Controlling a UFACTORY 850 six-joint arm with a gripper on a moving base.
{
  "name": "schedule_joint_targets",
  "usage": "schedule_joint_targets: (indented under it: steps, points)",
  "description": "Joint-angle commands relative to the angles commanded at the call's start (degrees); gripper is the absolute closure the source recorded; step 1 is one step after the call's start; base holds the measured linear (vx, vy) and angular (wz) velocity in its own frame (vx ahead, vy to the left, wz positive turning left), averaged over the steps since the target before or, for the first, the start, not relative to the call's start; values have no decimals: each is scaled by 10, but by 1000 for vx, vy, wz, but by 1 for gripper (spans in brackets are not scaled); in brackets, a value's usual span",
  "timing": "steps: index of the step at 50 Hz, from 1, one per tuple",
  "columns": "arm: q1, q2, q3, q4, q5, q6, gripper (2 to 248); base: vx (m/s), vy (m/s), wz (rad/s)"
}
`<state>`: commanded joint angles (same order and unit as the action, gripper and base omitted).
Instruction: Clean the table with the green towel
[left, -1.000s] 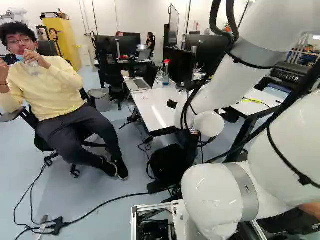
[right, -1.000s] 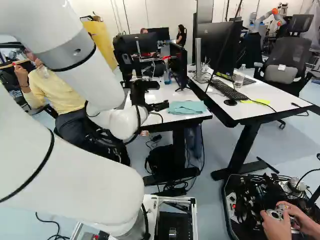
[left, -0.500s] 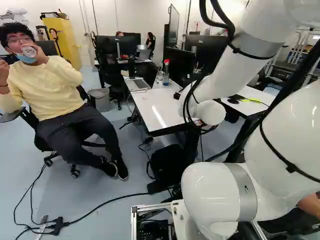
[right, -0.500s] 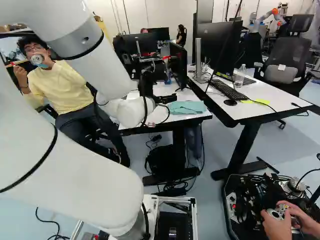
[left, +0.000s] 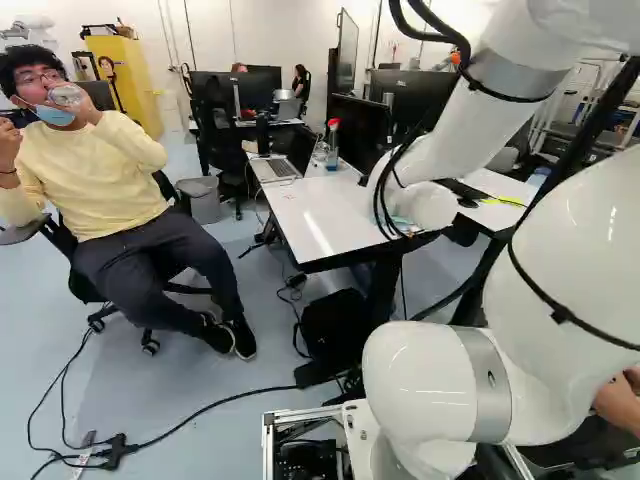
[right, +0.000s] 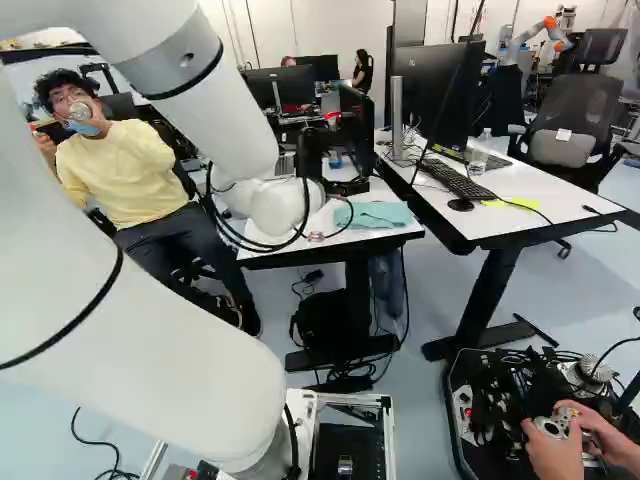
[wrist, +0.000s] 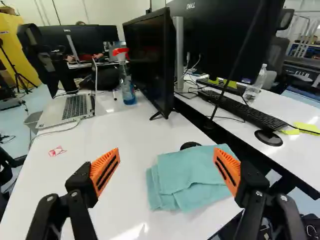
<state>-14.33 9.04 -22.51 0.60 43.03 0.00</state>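
The white arm (right: 130, 330) reaches forward, its end effector (right: 360, 187) open, orange pads (wrist: 105, 171) wide apart.

A white wall (left: 208, 40) closes off the room, a yellow cabinet (left: 140, 80) near it. On the blue-grey floor (left: 190, 375) stand a white surface (left: 305, 228) with dark legs and, right beside it, a white desk (right: 545, 190). A dark office chair (right: 575, 110) stands past the desk. Light gleams on the surface.

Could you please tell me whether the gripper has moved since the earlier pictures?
Yes, the gripper has moved: in the right base view it has shifted rightward and higher against the table, toward the green towel.
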Motion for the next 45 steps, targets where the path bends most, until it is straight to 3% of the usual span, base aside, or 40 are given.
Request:
schedule_joint_targets:
  steps: [45]
  points:
    - [-68, -97, -108, -13, -69, 0, 3, 0, 0, 0]
